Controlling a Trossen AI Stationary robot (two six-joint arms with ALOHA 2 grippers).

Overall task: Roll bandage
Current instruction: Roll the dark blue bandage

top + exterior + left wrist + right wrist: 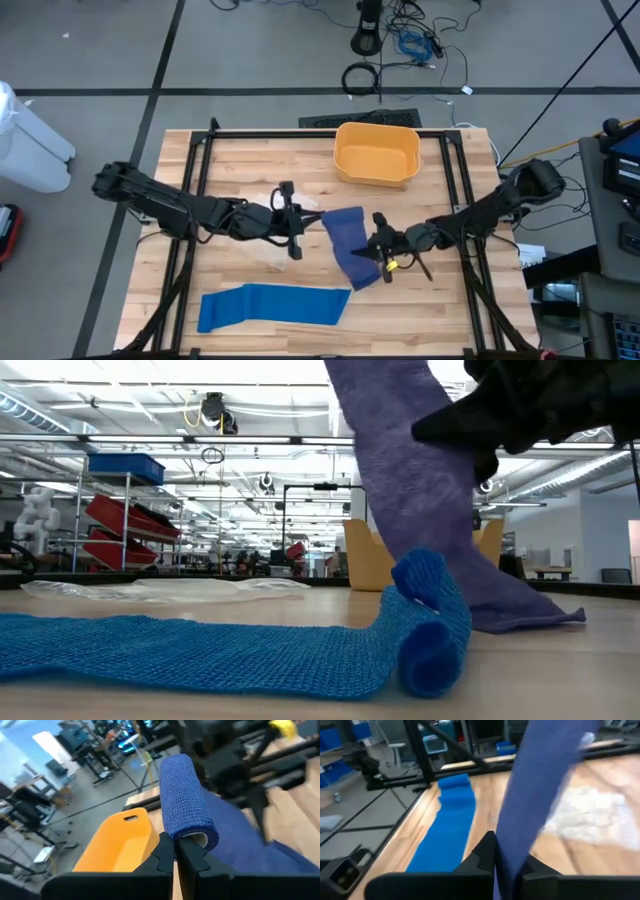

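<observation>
Overhead, the left claw (296, 222) is closed on the rolled end of the dark blue bandage (347, 240) at centre frame, while the right claw (378, 250) is clamped on its lower tail; a light blue bandage (272, 305) lies flat at lower left of the table (440, 310), below the orange bin (377, 153). At table level, the light blue bandage (200, 650) spans the foreground with a curled end, the dark one (410, 470) hanging behind. The wrist views show the roll (186, 795) against the left fingers (162, 852) and the strip (540, 785) pinched between the right fingers (482, 852).

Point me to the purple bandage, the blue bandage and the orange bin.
purple bandage (345, 235): high view, middle of the unrolled strip.
blue bandage (270, 305): high view, middle of the flat strip near the table's front edge.
orange bin (377, 172): high view, front wall.
</observation>
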